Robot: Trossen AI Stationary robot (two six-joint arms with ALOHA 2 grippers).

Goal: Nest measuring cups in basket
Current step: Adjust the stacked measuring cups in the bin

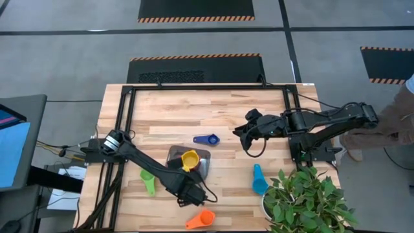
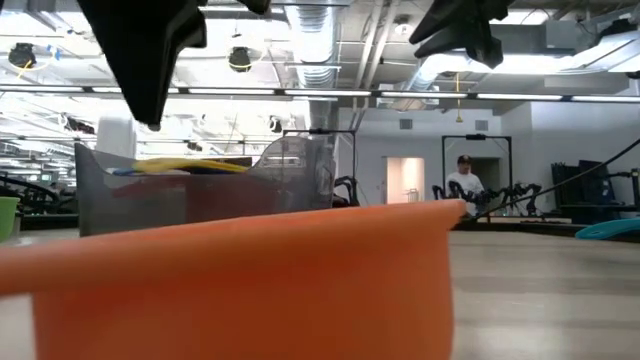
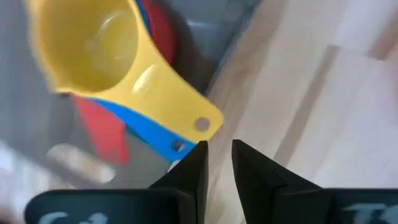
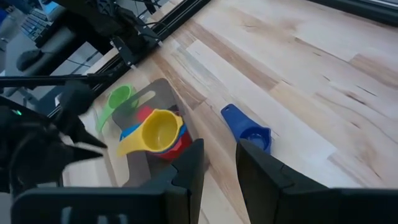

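Observation:
The dark grey basket [image 1: 174,154] sits mid-table and holds a stack of cups: yellow cup [image 3: 93,46] on top, blue cup [image 3: 140,127] and red cup [image 3: 102,127] beneath, handles pointing over the rim. My left gripper [image 1: 189,193] [image 3: 219,146] hovers just beyond those handle ends, narrowly open and empty. The green cup [image 1: 147,181], orange cup [image 1: 200,220], light blue cup [image 1: 259,180] and dark blue cup [image 1: 207,139] lie on the table. My right gripper [image 1: 243,134] [image 4: 217,146] is open above the table, right of the dark blue cup [image 4: 249,130].
A potted plant [image 1: 304,200] stands at the near right corner, beside the light blue cup. In the low view the orange cup [image 2: 240,270] fills the foreground before the basket [image 2: 200,190]. A person [image 1: 401,116] is at the table's right side; another person [image 2: 462,180] stands far off.

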